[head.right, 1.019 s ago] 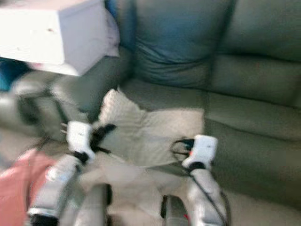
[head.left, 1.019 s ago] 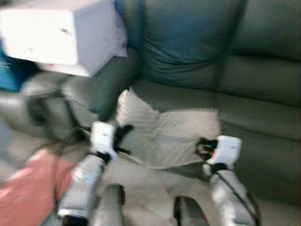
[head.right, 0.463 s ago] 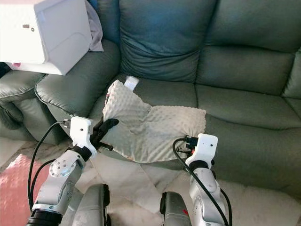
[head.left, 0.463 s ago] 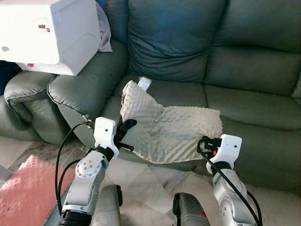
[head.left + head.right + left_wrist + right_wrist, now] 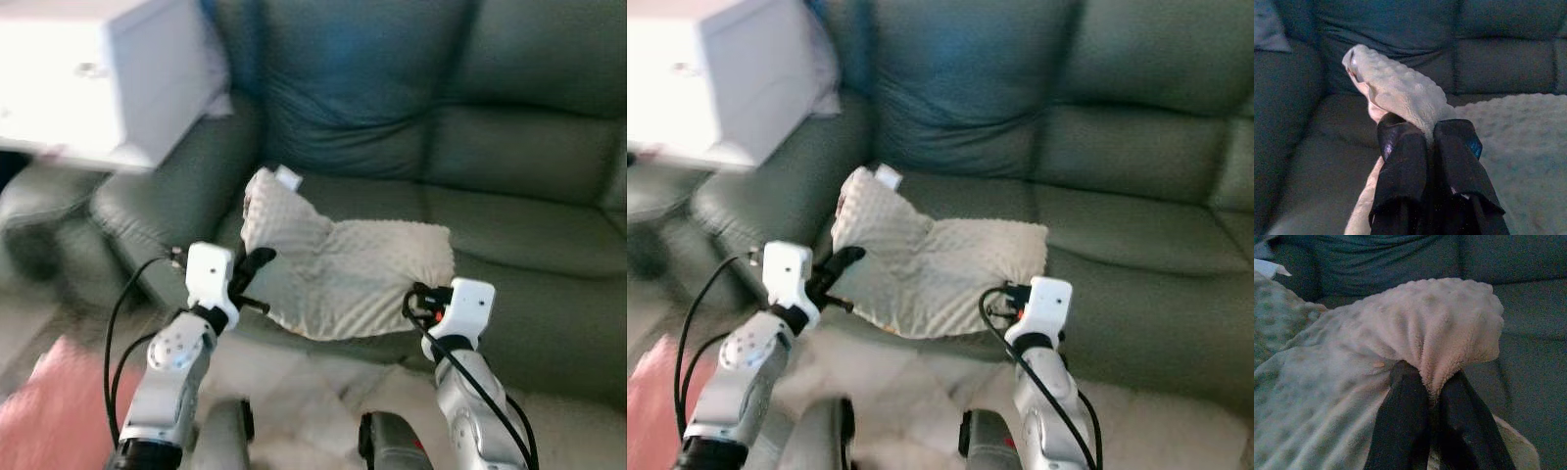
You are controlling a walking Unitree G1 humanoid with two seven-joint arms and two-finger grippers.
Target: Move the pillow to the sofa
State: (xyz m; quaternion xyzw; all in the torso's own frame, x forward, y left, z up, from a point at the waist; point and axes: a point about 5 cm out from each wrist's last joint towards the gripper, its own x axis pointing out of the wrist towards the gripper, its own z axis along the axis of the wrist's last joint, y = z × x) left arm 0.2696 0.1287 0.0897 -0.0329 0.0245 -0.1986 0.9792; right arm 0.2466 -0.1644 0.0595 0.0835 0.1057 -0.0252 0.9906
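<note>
I have both the left gripper (image 5: 257,277) and right gripper (image 5: 419,302) clamped on the pillow (image 5: 343,269), carried in front of the sofa (image 5: 519,166) seat, release left.

Home living room: dark green leather sofa (image 5: 509,186) with padded armrest (image 5: 162,191), pale tiled floor (image 5: 294,392), pink mat (image 5: 49,411) alongside.
</note>
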